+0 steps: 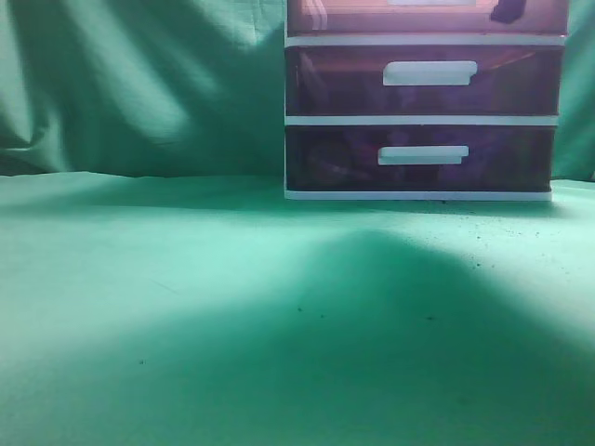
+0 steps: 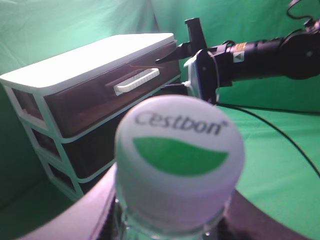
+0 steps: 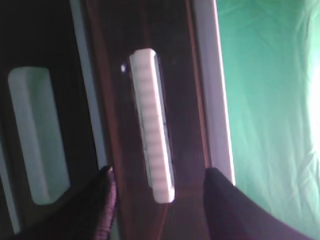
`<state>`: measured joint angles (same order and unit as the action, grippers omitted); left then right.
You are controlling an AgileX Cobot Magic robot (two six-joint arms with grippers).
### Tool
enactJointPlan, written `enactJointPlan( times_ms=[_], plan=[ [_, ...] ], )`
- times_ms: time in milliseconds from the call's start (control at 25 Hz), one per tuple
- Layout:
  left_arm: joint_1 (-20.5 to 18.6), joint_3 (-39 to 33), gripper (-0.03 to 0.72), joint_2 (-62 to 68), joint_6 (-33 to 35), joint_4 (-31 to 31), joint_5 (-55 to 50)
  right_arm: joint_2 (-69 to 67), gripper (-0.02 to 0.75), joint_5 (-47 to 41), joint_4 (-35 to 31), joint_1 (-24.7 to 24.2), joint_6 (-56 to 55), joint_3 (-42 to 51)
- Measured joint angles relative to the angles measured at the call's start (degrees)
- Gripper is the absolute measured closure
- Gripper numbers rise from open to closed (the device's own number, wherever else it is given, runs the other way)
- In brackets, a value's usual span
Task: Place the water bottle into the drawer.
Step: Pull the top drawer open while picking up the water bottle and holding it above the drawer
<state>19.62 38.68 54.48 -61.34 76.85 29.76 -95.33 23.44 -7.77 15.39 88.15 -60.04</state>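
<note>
Reddish-pink top drawer (image 3: 150, 125) stands closed at the worktop's far right. Right tool (image 3: 157, 200) gapes astride its handle (image 3: 152, 125): centre, close, pull straight. Left tool (image 2: 165, 220) grips the water bottle (image 2: 180, 165).

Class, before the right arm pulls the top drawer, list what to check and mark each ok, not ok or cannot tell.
1. Right gripper open: ok, its tips stand either side of the handle's end.
2. Tips touching the handle: cannot tell.
3. Top drawer open: not ok, it sits shut in the unit.
4. Bottle in the left gripper: ok, dark fingers flank its neck; cap on.
5. Bottle apart from the unit: ok.
6. Cable behind the right arm free: cannot tell.
</note>
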Motion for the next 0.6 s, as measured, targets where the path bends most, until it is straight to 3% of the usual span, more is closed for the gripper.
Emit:
enactJointPlan(
  times_ms=[200, 280, 320, 360, 560, 600],
  plan=[
    [0.00, 0.00, 0.414, 0.00, -1.37, 0.94, -0.71, -5.47, 0.379, 1.15, 1.61, 0.00, 0.13, -5.17],
    [0.00, 0.00, 0.414, 0.00, -1.59, 1.86, -0.99, -7.46, 0.444, 1.41, 1.61, 0.00, 0.24, -7.43],
    [0.00, 0.00, 0.414, 0.00, -1.66, 1.89, -1.08, -8.43, 0.436, 1.41, 1.69, 0.00, 0.35, -8.28],
    [0.00, 0.00, 0.414, 0.00, -1.66, 2.00, -1.08, -9.33, 0.493, 1.41, 1.69, 0.00, 0.46, -9.11],
    [0.00, 0.00, 0.414, 0.00, -1.72, 2.98, -1.21, -11.39, 0.547, 3.49, 3.09, 0.00, 1.19, -10.87],
    [0.00, 0.00, 0.414, 0.00, -1.80, 3.11, -1.25, -11.48, 0.599, 3.84, 3.49, 0.00, 1.33, -10.86]
  ],
)
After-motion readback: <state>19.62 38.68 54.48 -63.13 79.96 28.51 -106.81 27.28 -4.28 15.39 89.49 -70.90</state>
